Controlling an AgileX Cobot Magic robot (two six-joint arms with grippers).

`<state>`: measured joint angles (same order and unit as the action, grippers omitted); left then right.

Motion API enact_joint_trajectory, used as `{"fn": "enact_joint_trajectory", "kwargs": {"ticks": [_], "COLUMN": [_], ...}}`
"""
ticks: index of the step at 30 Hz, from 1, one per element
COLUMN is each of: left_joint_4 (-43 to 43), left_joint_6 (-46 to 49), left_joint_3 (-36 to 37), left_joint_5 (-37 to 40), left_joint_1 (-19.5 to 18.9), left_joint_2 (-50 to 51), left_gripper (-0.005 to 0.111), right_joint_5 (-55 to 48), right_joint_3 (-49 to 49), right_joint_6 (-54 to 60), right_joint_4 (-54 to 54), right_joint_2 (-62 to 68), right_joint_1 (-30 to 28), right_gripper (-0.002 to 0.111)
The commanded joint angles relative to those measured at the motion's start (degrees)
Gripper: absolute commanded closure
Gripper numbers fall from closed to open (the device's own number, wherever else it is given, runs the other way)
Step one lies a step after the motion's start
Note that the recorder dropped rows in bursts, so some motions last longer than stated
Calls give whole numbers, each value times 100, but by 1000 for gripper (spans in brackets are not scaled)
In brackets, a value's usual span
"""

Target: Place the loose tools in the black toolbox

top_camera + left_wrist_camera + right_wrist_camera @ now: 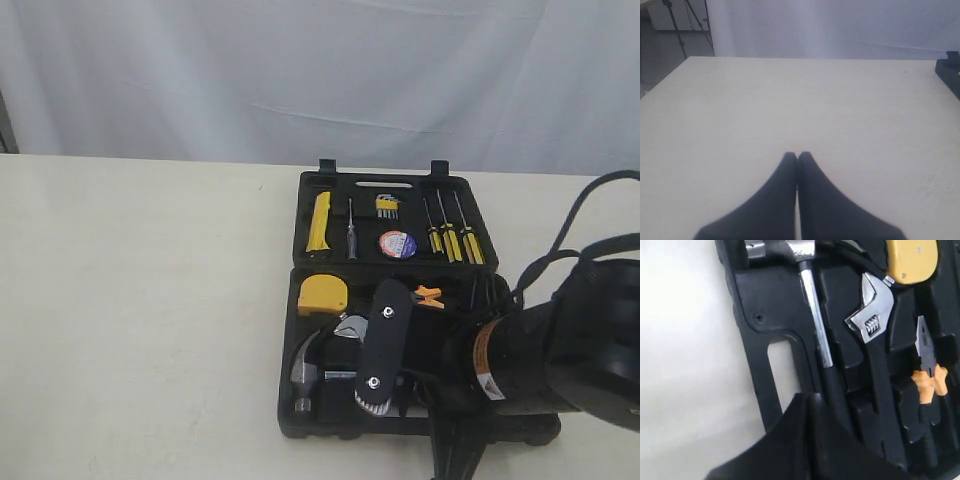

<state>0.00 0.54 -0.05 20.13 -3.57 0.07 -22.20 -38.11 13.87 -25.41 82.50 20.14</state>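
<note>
Toolbox (291, 350) lies fully open on the pale table (140, 320), both black halves flat, the handle half farther from the robot and the other half nearer. The right arm (560, 350) reaches in from the right over the near half. The right gripper (807, 397) has its fingers pressed together with nothing between them; its tips are over the near rim beside the slot-shaped handle hole and the hammer's shaft, and contact with the case cannot be determined. The left gripper (797, 155) is likewise closed and empty, tips meeting, over bare table well to the left of the case, of which only a corner shows in the left wrist view. Contents of the near half: hammer (303, 375) at the left, wrench (350, 328) just beside it, pliers (428, 295) with orange handles seated next to the wrench and partly hidden by the arm in the exterior view, and the yellow tape measure (323, 294) in the corner nearest the hinge. Contents of the far half: the long yellow knife-like tool (319, 222) upright in its recess at the left, three yellow-handled screwdrivers (455, 240) side by side at the right, the tape roll (397, 244) with a blue-white label between them, and a small set of hex keys (387, 206) above the roll.
</note>
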Motion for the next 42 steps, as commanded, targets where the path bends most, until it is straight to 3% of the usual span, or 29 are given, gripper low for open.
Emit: {"fn": "enact_joint_trajectory", "kwargs": {"ticks": [1, 4, 6, 8, 18, 25, 35, 37, 42], "left_joint_4": [0, 0, 0, 0, 0, 0, 0, 0, 0], "left_joint_6": [-12, -12, -12, -12, -12, -12, -12, -12, -12], "left_joint_3": [5, 5, 5, 5, 5, 5, 5, 5, 5], "left_joint_5": [-51, -51, -51, -51, -51, -51, -51, -51, -51], "left_joint_1": [25, 25, 25, 25, 25, 25, 25, 25, 25], "left_joint_2": [-7, -7, -7, -7, -7, -7, -7, -7, -7], "left_gripper": [107, 107, 107, 107, 107, 107, 107, 107, 107], "right_joint_5": [70, 55, -26, -112, -185, -23, 246, 257, 259], "right_joint_3": [22, 22, 22, 22, 22, 22, 22, 22, 22], "right_joint_6": [-93, -93, -93, -93, -63, -63, -1883, -2291, -2631], "right_joint_4": [-68, -58, -42, -42, -63, -299, -2227, -2599, -2915], "right_joint_2": [68, 123, 188, 261, 352, 891, 1689, 1759, 1770], "right_joint_1": [11, 11, 11, 11, 467, 469, 469, 469, 469], "right_gripper": [95, 71, 60, 55, 55, 51, 51, 54, 79]}}
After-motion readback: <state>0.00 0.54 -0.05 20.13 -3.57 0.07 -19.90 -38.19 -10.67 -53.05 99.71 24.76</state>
